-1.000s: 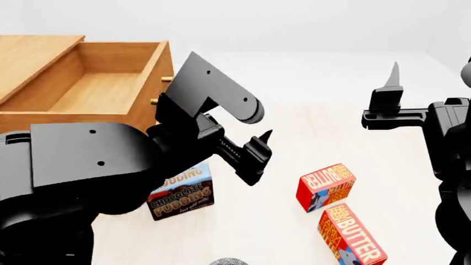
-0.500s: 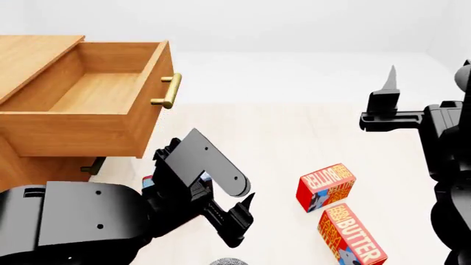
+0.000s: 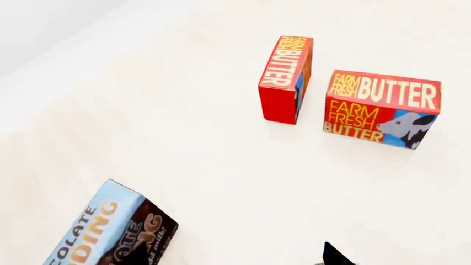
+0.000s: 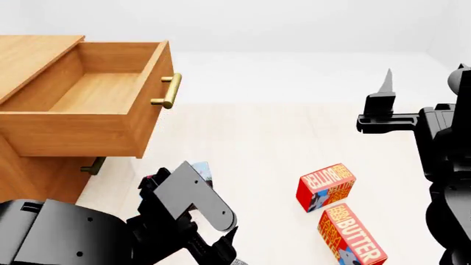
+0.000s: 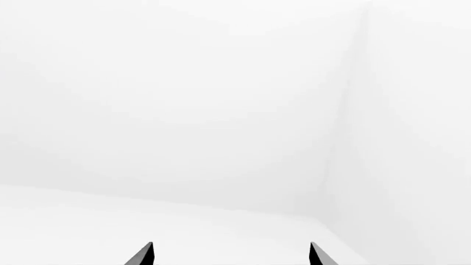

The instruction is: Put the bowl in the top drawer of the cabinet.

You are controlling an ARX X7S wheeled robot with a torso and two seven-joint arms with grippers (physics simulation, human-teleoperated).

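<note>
Two red butter boxes show in the left wrist view on the pale floor: one (image 3: 285, 79) seen end-on, the other (image 3: 382, 108) just beside it with its "FARM FRESH BUTTER" face and a cow picture turned to the camera. Well apart from them lies a chocolate pudding box (image 3: 110, 232), light blue and brown, cut by the picture's edge. Two dark fingertips (image 3: 336, 255) of the left gripper show at the bottom edge of this view, standing wide apart.

From the head view, the cabinet (image 4: 30, 165) stands at the left with the top drawer (image 4: 88, 99) pulled out, its wooden floor bare and its brass bar handle (image 4: 169, 91) facing the open floor. A smaller handle (image 4: 94, 166) of the lower drawer shows beneath. The left gripper (image 4: 220, 248) hangs low, near the picture's lower edge, in front of the pudding box; it is wide open. The right gripper (image 4: 384, 96) is raised at the right, one pointed fingertip up. Both butter boxes lie below it on the floor. Only a bit of the bowl shows, at the bottom edge by the left gripper's fingertips.

Through the right wrist view, two dark fingertips (image 5: 142, 255) stand wide apart before white walls, holding nothing.
</note>
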